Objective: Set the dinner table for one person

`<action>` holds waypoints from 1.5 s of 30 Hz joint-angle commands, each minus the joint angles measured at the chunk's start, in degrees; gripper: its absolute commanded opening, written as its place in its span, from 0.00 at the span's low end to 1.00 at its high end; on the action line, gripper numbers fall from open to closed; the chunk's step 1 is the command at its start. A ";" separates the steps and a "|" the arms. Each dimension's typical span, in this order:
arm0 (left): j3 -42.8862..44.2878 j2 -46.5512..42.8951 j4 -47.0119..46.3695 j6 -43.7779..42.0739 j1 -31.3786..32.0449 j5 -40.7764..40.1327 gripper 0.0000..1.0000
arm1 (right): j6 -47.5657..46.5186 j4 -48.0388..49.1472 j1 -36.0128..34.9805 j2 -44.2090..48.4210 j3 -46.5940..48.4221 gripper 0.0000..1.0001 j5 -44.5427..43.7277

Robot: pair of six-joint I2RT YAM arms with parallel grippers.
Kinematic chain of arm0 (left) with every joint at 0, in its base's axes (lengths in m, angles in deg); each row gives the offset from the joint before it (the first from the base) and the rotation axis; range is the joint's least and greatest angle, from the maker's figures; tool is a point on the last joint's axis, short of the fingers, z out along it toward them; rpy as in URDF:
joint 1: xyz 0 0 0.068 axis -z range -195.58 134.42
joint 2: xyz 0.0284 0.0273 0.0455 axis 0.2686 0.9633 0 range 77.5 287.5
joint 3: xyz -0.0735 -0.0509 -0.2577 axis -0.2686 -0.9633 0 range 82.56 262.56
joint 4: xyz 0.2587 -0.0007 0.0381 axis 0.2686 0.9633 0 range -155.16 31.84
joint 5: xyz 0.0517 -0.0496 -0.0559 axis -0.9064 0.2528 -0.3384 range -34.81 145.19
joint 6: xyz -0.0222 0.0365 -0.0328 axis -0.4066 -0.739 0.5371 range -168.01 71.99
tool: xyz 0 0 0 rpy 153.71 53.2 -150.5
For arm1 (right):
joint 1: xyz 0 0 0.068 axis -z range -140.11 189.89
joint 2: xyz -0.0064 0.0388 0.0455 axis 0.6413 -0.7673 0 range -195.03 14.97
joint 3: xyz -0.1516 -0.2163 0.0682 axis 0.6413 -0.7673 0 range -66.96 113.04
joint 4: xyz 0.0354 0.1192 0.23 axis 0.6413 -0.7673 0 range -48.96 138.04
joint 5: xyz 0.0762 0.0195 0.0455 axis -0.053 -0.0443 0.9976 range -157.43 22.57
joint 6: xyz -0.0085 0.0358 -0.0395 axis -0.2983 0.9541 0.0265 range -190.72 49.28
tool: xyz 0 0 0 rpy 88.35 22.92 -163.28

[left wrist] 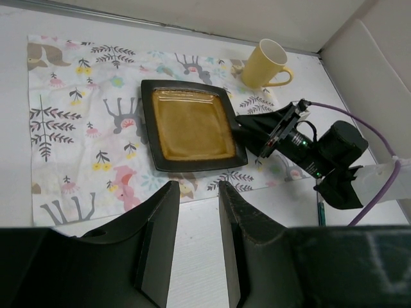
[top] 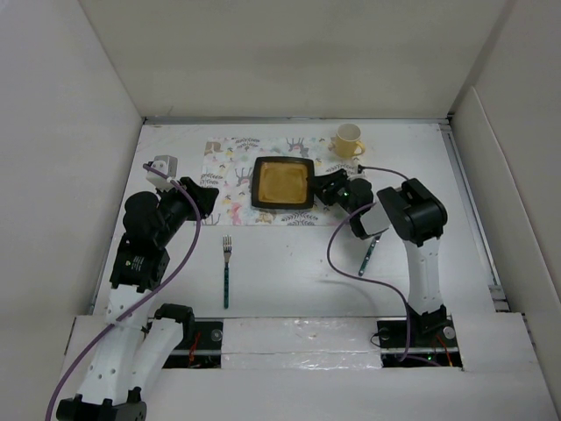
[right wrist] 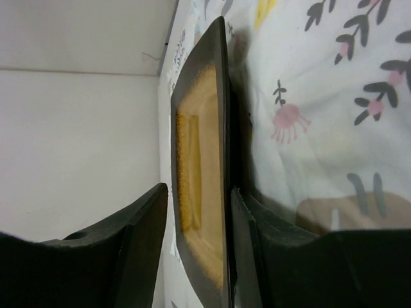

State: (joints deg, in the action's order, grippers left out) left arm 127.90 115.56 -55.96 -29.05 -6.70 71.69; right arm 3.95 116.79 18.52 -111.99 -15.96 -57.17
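**A:** How do things lie on the table (top: pixel 280 272)?

**B:** The placemat (left wrist: pixel 77 128) is at the far middle. The dark square plate (top: pixel 283 182) lies flat on it, a little right of the mat's centre. A yellow mug (top: pixel 348 140) stands at the mat's far right corner.

**A:** What does the next move turn on?

**B:** The plate's right rim, I'd say. The right arm (top: pixel 412 215) reaches in from the right, and the right jaws stand either side of that rim, one toward the amber top face and one toward the underside. The wrist view shows a thin gap on the top side, so I read them as apart around the rim, not clamped.

**A:** And the other side?

**B:** The left arm (top: pixel 153 224) hangs over the mat's near left part. The left jaws are apart with nothing between them, and they point toward the plate.

**A:** Any cutlery?

**B:** A fork (top: pixel 226 267) lies on bare table just near of the mat. Its long axis runs near to far, with the tines at the far end. It sits near of the left jaws, so the left arm is the closer one to take it.

**A:** Anything in the way?

**B:** A teal-handled utensil (top: pixel 368 256) lies partly hidden under the right arm, and I cannot tell whether it is a knife or a spoon. The right arm's purple cable (top: pixel 333 254) loops low between it and the fork. The mug is near the right jaws on their far side, so a careless swing that way could clip it.
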 commanded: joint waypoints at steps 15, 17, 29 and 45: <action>-0.17 -1.06 -2.86 0.29 -0.27 -0.32 0.22 | -28.00 -26.03 1.76 25.98 -3.46 0.65 -5.00; -0.25 -1.06 -2.77 0.29 -0.27 -0.06 0.22 | -27.39 -26.04 2.38 24.40 -2.93 0.65 -2.01; -0.08 -3.61 -3.57 0.73 -0.27 2.05 0.22 | -44.00 -56.68 4.75 43.90 -9.08 0.00 -8.94; 1.68 -11.08 -1.72 -1.65 3.33 3.11 0.28 | -48.13 -98.88 8.97 55.34 -11.64 0.51 -10.97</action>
State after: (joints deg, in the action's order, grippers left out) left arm 127.93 106.03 -56.10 -29.60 -3.96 74.81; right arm -41.38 26.65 27.48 -54.63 -32.33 -69.95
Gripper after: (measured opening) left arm 0.273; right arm 0.507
